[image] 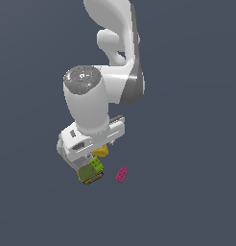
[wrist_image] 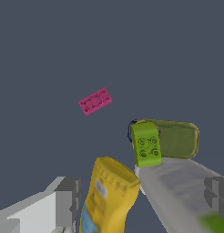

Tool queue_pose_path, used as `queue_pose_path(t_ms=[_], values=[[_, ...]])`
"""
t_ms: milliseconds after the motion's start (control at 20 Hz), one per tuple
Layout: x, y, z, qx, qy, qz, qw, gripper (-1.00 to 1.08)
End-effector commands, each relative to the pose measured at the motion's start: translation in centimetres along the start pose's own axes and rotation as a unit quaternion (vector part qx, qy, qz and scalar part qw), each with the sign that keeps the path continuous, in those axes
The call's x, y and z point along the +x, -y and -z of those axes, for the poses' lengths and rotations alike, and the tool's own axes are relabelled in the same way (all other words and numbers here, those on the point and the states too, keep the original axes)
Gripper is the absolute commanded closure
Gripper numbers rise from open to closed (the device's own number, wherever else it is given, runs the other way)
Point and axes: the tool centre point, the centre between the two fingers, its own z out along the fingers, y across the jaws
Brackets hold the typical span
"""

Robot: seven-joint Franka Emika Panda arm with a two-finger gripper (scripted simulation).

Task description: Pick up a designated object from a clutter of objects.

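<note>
Arm position: the Panda arm (image: 98, 96) hangs directly over the small pile, so its wrist hides most of the clutter in the exterior view; this reads as a top-down approach to a pick.
Jaws (wrist_image: 141, 200): the two grey fingertips (wrist_image: 67, 200) stand well apart at the edges of the wrist view with the yellow bottle between them, so they are spread and hold nothing.
Lime brick (wrist_image: 146, 144): the designated object lies beyond the fingertips, not between them, so the jaws seem not yet aligned with it.
Brick's support: it rests against or on the edge of the olive tin (wrist_image: 177, 139) and touches the end of the white-grey jug (wrist_image: 177, 186); whether it sits on the tabletop or is propped up cannot be told.
Brick's look: bright lime green, small and blocky, round studs on the face turned to the wrist camera, far smaller than the bottle beside it.
Brick in the exterior view: a lime patch (image: 96, 164) peeks out below the wrist, above the tin (image: 88, 174).
Yellow bottle (wrist_image: 109, 195): it lies near the brick, and would likely be bumped by a descent from here.
Magenta brick (wrist_image: 95, 100): flat on the grey tabletop (wrist_image: 50, 54), well apart from the pile, out of the way.
Judged next need: shift the jaws over the brick before lowering.
</note>
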Motion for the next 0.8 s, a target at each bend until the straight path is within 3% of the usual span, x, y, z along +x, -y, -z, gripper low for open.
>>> queue_pose_path(t_ms=[0,750], values=[[0.2,-0.9,-1.3,0.001,-0.001,0.021,0.9998,-0.92],[0.5,-2.8,-4.5,0.005,-0.002,0.069,0.9976,-0.92]])
